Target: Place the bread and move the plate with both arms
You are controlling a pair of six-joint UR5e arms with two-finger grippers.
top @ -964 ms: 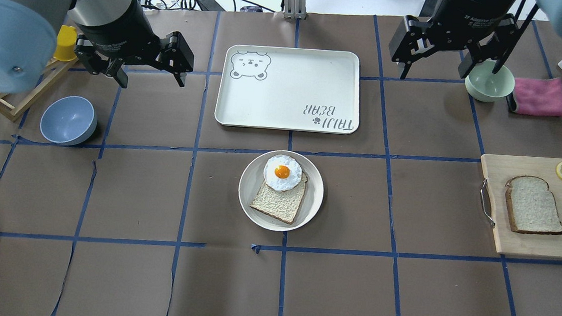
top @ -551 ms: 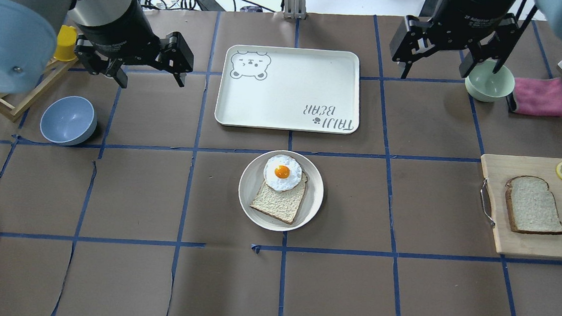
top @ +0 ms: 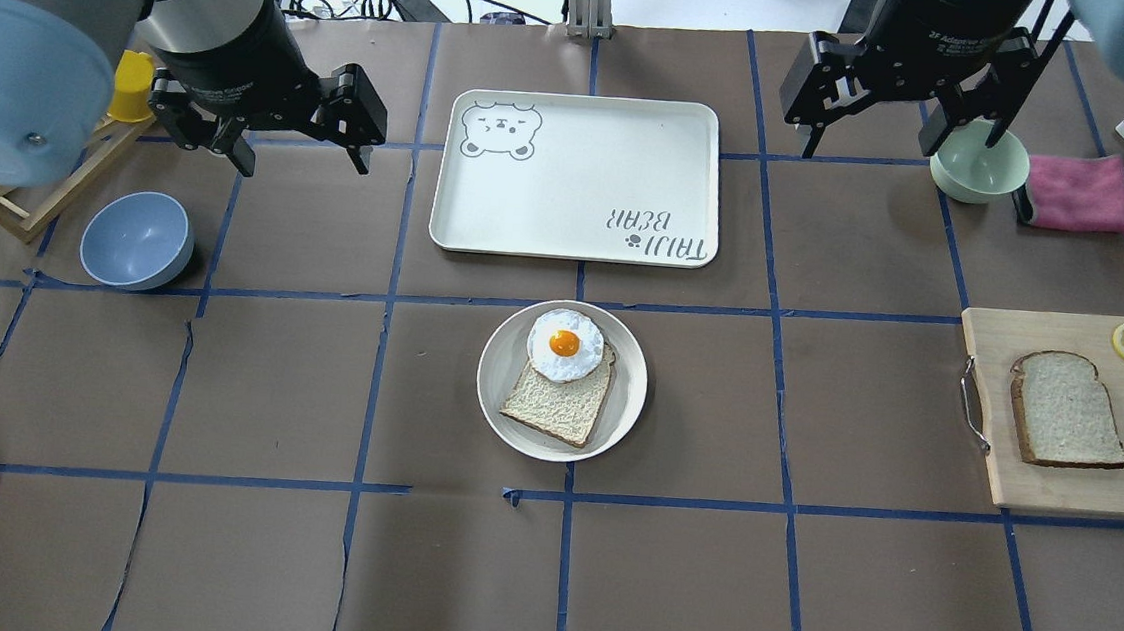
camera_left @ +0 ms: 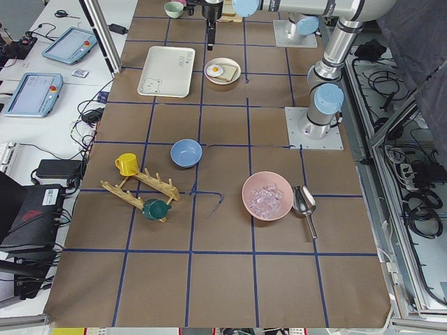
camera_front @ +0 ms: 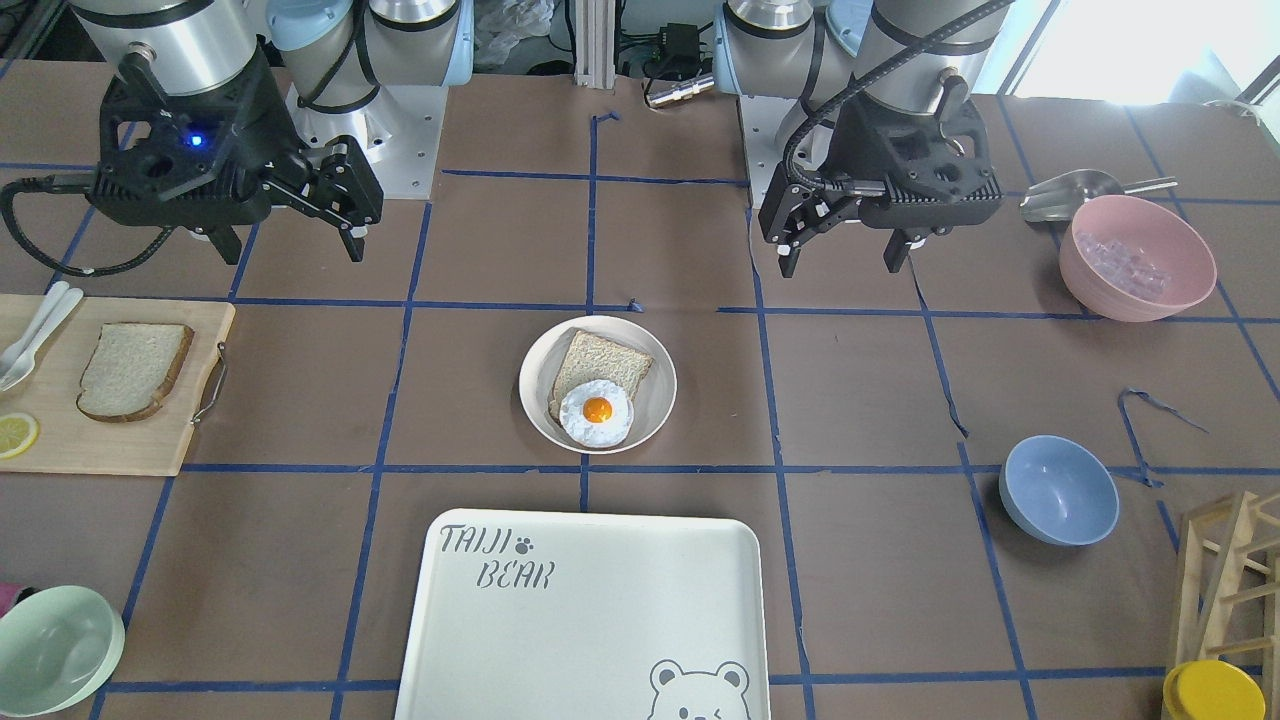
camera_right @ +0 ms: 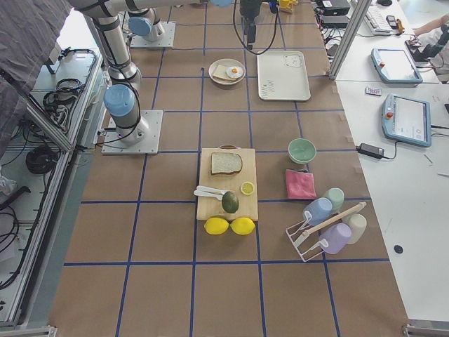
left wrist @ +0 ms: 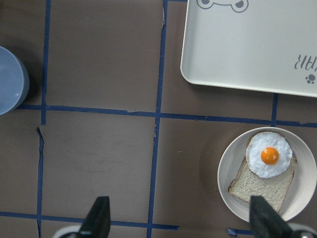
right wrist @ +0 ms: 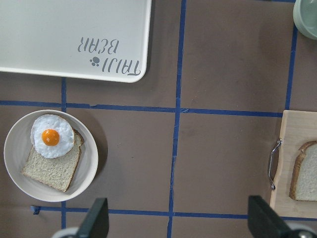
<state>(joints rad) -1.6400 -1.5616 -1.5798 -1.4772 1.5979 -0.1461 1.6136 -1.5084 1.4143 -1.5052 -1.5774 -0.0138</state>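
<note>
Left fingers: I see my black left fingers (left wrist: 100,217) spread wide, empty, above the brown paper worktop (top: 266,383).
Right fingers: black right fingers (right wrist: 98,218) spread wide, empty.
Bread: thick dark-crusted pale bread slice (top: 1066,410) on wooden board (top: 1070,491), my right side.
Plate: round cream plate (top: 627,401), worktop centre.

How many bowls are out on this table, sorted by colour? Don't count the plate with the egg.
Blue bowl: 1
Green bowl: 1
Pink bowl: 1
Total: 3
</note>
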